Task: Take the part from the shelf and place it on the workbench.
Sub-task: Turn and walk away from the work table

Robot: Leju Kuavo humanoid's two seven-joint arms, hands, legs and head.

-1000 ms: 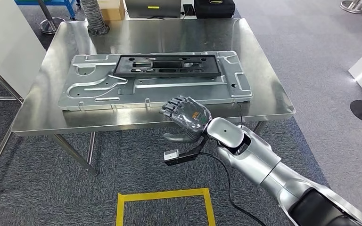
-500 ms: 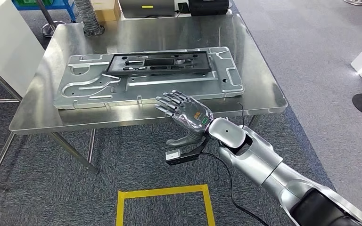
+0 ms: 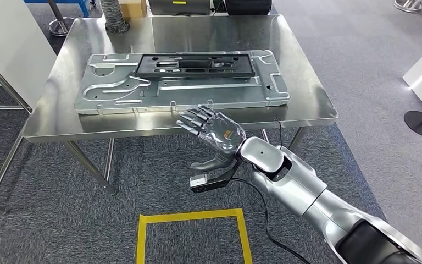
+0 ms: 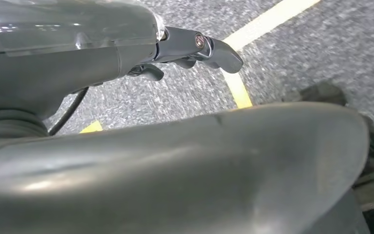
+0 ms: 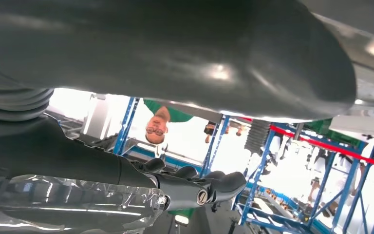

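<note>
Looks about done: black part lies flat on the grey stamped metal panel, mid-surface, toward the panel's far edge. Part is a long rectangular frame with slots and cutouts. Right robot hand hovers off the panel's near edge, fingers spread, holding nothing. Left robot hand: holding nothing. Remaining: retract the arm

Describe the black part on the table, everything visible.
The black part is a long, flat rectangular frame, matte and plastic-looking, with several slots and cut-outs along its length. It lies flat on the far half of the stamped silver metal panel, its long side along the panel's, and that panel rests on the steel workbench. Nothing else touches it; the right hand is at the table's near edge, holding nothing.
</note>
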